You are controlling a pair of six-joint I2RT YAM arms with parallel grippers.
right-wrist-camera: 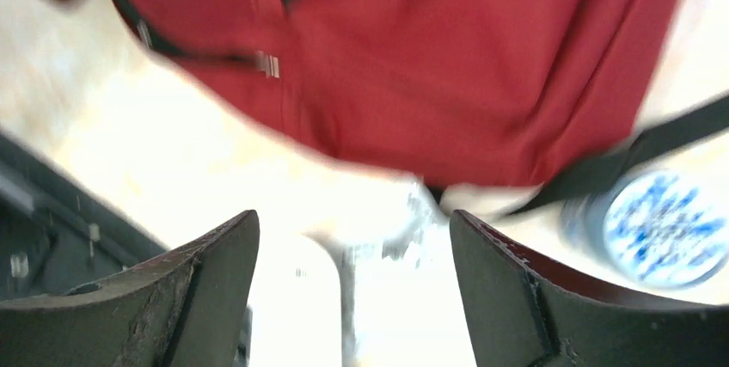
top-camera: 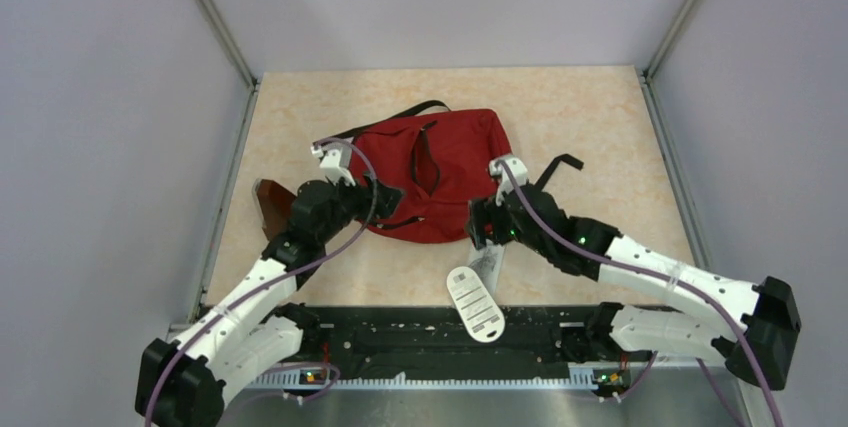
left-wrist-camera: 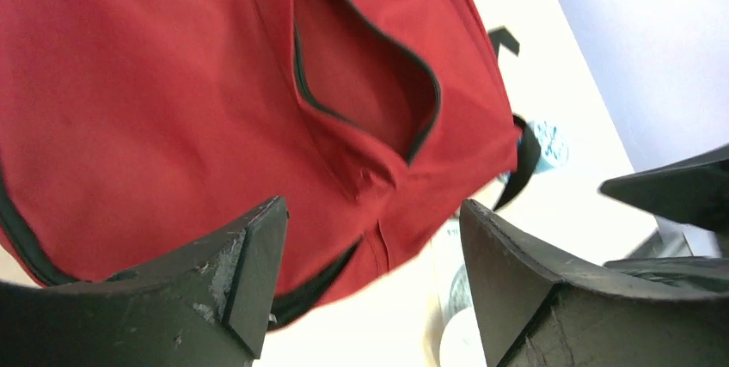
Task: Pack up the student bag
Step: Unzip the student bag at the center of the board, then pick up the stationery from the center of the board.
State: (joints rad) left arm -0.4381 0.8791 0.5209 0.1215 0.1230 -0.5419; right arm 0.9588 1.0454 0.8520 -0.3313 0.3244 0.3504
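**Loosely lying bag, loose things at the edge**

Both pincers stand wide and hold nothing. The left pincer (left-wrist-camera: 370, 212) hangs over the near left corner of the student bag (top-camera: 450, 162), and the right pincer (right-wrist-camera: 352, 221) sits just off its near right edge. The bag lies flat in the middle of the worktop (top-camera: 600, 107), its zip opening (left-wrist-camera: 370, 75) gaping only as a narrow slit.

Likely troubles, as I judge them:
- The slack fabric may bunch or slide if one pincer pulls alone, which would close the slit.
- The black strap (top-camera: 560, 165) trailing on the right could snag the right arm.
- The white oval tag (top-camera: 475, 305) lies at the near edge, and a sweeping forearm could knock it off.
- The brown pouch (top-camera: 268, 202) is tucked beside the left arm and is easily shoved.

The count is one bag, one brown pouch, one white oval tag and two pincers. There is also one round blue-and-white thing (right-wrist-camera: 658, 225) just beside the bag, too blurred to name.
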